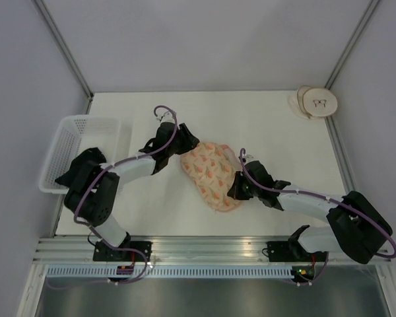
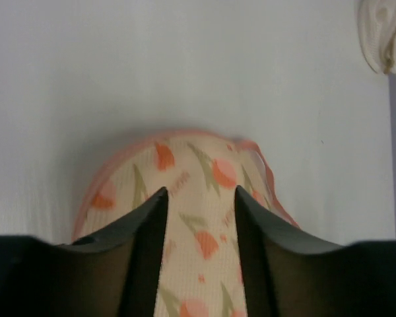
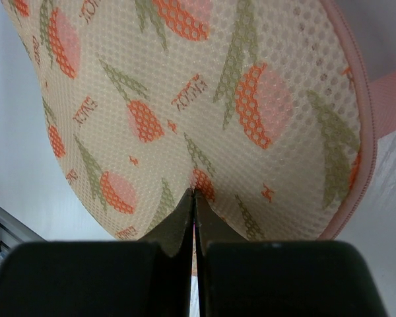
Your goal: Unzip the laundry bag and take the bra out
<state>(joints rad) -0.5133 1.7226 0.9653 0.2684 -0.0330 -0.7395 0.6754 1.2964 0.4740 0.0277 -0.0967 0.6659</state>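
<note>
The laundry bag (image 1: 212,173), peach-pink with orange prints, lies closed in the middle of the white table. My left gripper (image 1: 185,146) hovers at its far-left end. In the left wrist view its jaws (image 2: 198,191) stand open, with the flat printed fabric (image 2: 198,165) showing between them. My right gripper (image 1: 236,190) is at the bag's near-right edge. Seen from the right wrist, it (image 3: 195,193) is shut, pinching a fold of the bag's mesh (image 3: 185,99). Pink zip trim (image 3: 358,79) runs along the bag's right rim. The bra is hidden.
A white lattice basket (image 1: 66,142) stands at the table's left edge, behind the left arm. A small round white object (image 1: 315,102) sits at the back right corner and also shows in the left wrist view (image 2: 383,33). Grey walls enclose the table.
</note>
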